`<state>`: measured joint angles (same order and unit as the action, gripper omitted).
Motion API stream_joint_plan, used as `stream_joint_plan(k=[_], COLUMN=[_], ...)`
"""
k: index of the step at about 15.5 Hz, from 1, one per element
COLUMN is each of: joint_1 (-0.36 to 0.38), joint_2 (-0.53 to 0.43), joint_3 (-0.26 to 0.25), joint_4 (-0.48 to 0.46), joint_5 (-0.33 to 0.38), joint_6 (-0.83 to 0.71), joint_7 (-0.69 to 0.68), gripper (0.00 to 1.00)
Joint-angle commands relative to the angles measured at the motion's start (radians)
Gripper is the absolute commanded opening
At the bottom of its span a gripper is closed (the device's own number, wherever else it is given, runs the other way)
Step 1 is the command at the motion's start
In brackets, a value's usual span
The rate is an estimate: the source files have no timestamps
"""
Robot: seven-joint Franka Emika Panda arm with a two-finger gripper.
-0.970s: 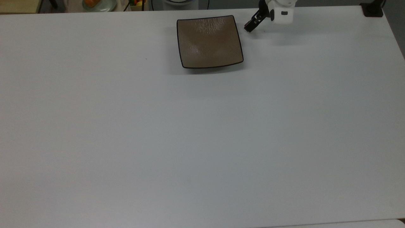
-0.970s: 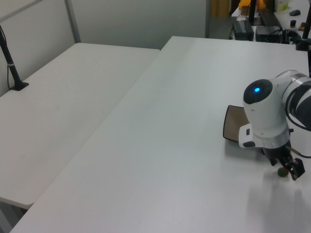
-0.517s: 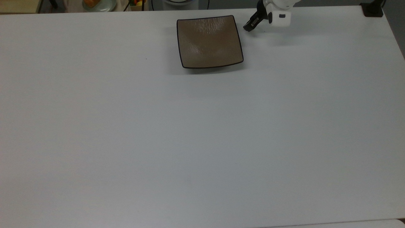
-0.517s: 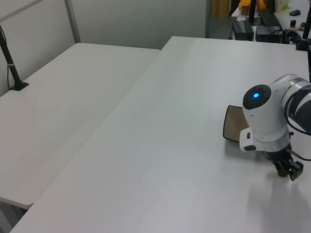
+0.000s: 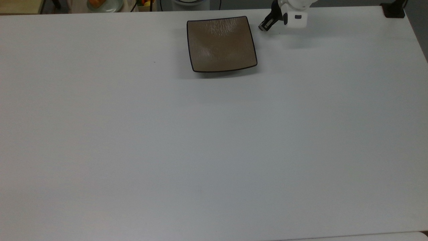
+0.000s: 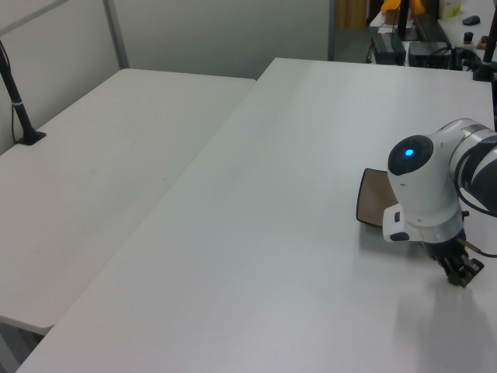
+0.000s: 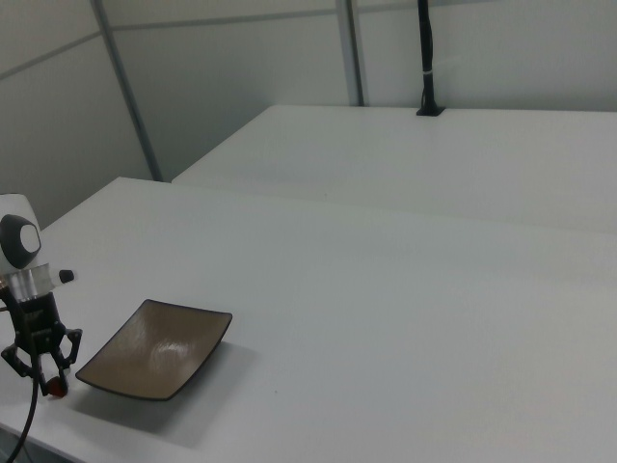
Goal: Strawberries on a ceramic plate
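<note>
The ceramic plate (image 5: 221,44) is a square brown dish with a dark rim, lying empty near the far edge of the white table. Just off its right corner in the top view, my gripper (image 5: 263,26) reaches down to the tabletop. In the right view the gripper (image 7: 48,384) stands left of the plate (image 7: 154,349), and a bit of dark red strawberry (image 7: 56,391) shows at its fingertips on the table. In the left view the gripper (image 6: 458,273) has its fingers drawn close together below the white wrist, which hides much of the plate (image 6: 371,203).
A round pale green plate with orange food (image 5: 100,4) sits beyond the table's far edge in the top view. A black clamp (image 5: 394,10) holds the far right corner. A second white table (image 6: 116,155) with a black post (image 6: 19,109) adjoins in the left view.
The gripper drew slightly toward the table's far edge and its fingers closed in from a wide stance around the strawberry. The plate has not moved.
</note>
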<state>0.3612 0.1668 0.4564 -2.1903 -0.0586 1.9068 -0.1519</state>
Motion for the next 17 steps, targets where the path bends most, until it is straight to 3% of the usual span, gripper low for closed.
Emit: stream_joint_plan(k=[1, 9, 13, 17], joint_1=[0.007, 0.005, -0.028, -0.074], joint_2=[-0.024, -0.065, -0.093, -0.194], joint_3=[0.007, 0.030, 0.027, 0.002], joint_4=[0.012, 0.145, 0.253, 0.294], joint_5=[-0.006, 0.000, 0.016, 0.043], joint_6=[0.012, -0.002, -0.144, -0.227], joint_7=[0.049, 0.253, 0.264, 0.264], gripper=[0.01, 0.01, 0.01, 0.01])
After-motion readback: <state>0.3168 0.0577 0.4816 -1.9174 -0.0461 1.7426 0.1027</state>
